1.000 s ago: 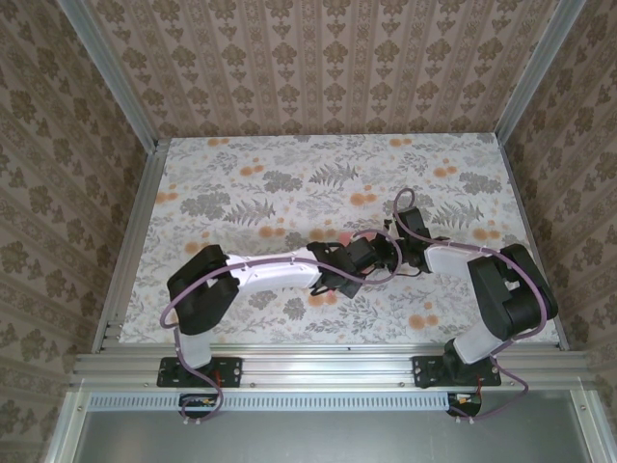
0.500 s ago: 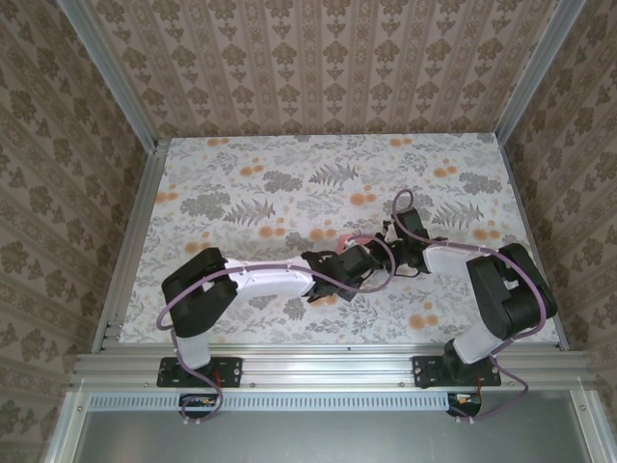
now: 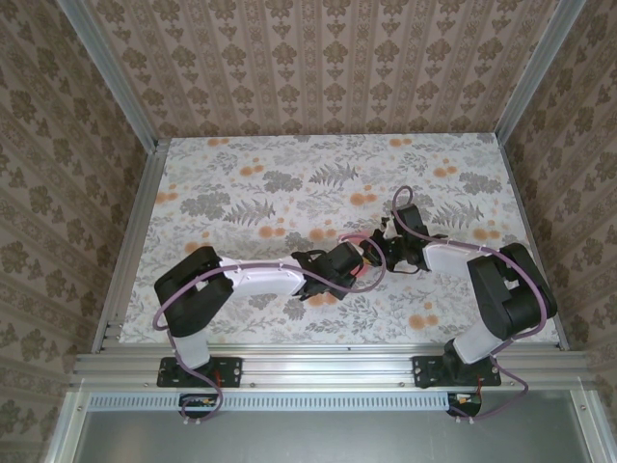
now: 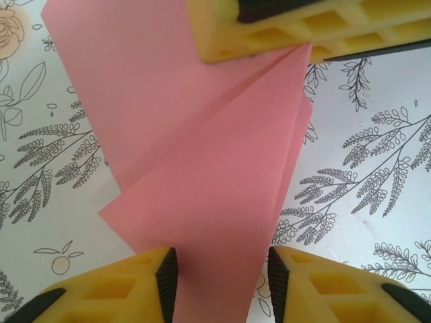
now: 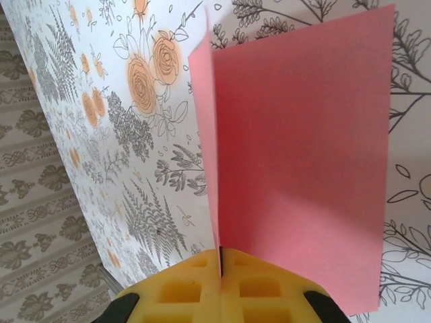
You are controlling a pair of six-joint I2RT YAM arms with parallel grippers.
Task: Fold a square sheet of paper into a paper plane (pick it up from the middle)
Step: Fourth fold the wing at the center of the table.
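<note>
The flower-printed worktop (image 3: 241,193) is walled with patterned paper (image 3: 318,68) on three sides, and an aluminium rail (image 3: 328,365) runs along its 6 o'clock edge. In the top view the left arm (image 3: 260,278) reaches from 7 o'clock and the right arm (image 3: 501,289) bends in from 4 o'clock. Their wrists meet just toward 3 o'clock of the worktop's middle.

The pink sheet (image 4: 202,175) is there between them, already creased into overlapping layers. In the left wrist view it fans from 6 o'clock up toward 11 and 1 o'clock.

The right hand (image 5: 220,259) sits at 6 o'clock in its own view. Its yellow fingers (image 5: 182,289) are pressed together on a folded edge of the sheet, with one panel spreading toward 2 o'clock and a thin flap standing up toward 12.

The left hand (image 4: 219,269) has its pads a moderate gap apart, and the sheet's lower end passes between them without being pinched.
</note>
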